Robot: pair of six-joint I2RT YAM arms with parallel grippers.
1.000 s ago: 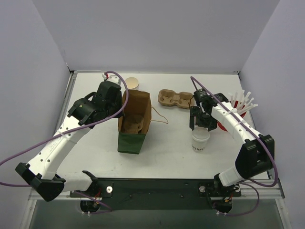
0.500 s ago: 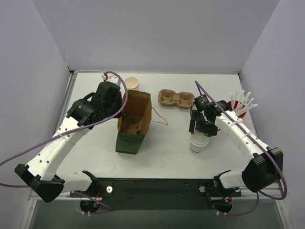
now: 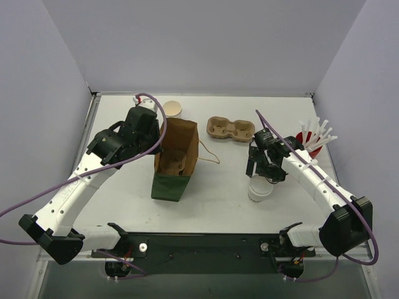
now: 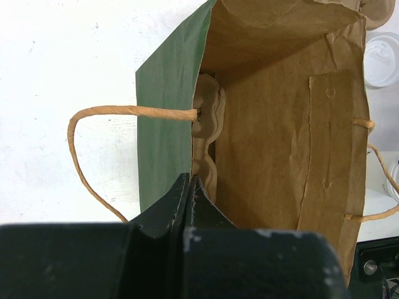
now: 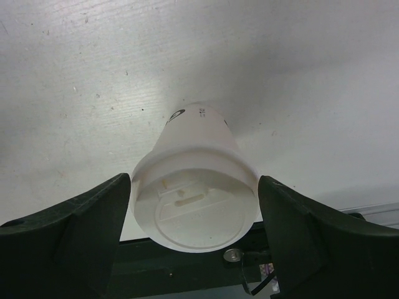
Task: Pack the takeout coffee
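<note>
Top view, left claw: my left claw (image 3: 158,142) sits at the left rim of the paper bag (image 3: 169,185).
Top view, right claw: my right claw (image 3: 262,176) hangs over the takeout coffee (image 3: 260,190). The lidded cup stands upright on the table (image 3: 218,199) directly beneath me, well apart from the bag.
Left wrist, grip: I am clenched on the bag's green side wall at its rim. A cardboard carrier (image 4: 209,118) sits inside, just ahead of my tips.
Right wrist, grip: I straddle the cup's lid, one finger on each side. I cannot tell whether I press it or stand just clear.
</note>
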